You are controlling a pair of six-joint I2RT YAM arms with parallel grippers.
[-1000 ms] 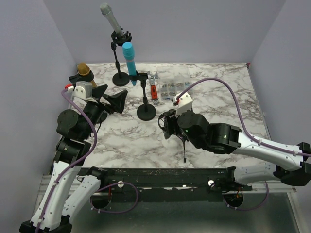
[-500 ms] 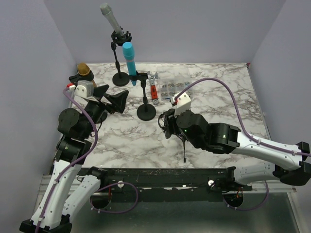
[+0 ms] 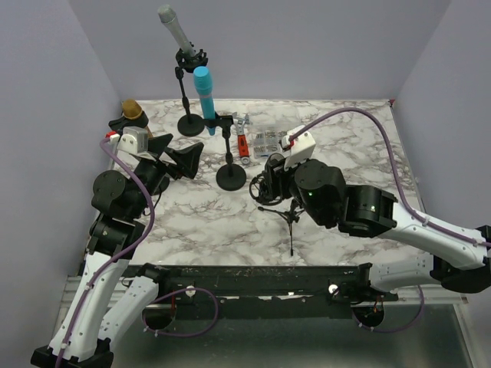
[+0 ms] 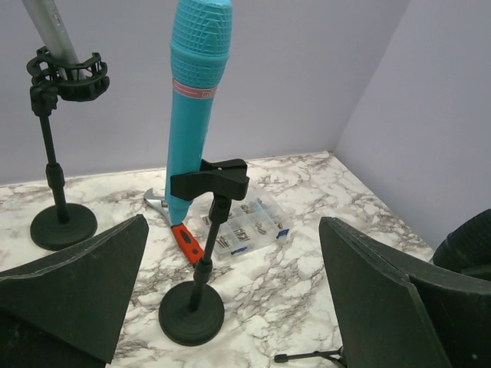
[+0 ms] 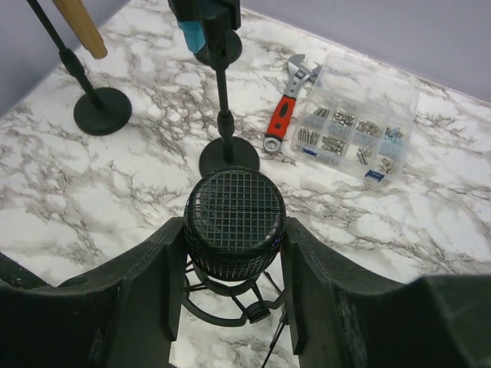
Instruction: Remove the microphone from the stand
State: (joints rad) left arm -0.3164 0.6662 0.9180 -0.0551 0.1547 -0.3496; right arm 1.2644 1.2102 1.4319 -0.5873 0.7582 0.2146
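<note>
1. One black microphone (image 5: 234,211) sits between the fingers of the right gripper (image 5: 234,241), which press against both sides of its mesh head in the right wrist view.
2. The removal itself looks unfinished. The ring of the shock mount (image 5: 257,312) shows directly beneath the head, and a leg of the small tripod stand (image 3: 291,234) rests on the marble table (image 3: 353,146) under the arm. The lift out of the mount appears to be what is left.
3. The left gripper (image 4: 234,253) hangs with jaws wide apart and nothing between them. It faces the blue microphone (image 4: 196,100), clipped upright in its own stand, and a grey microphone (image 3: 175,28) on a taller stand rises behind.
4. Hidden: the black microphone's body and its seat in the mount, covered by the head and the fingers. From above, the right arm blocks the microphone except for the top of its head, so whether it is fully seated or partly clear cannot be told.
</note>
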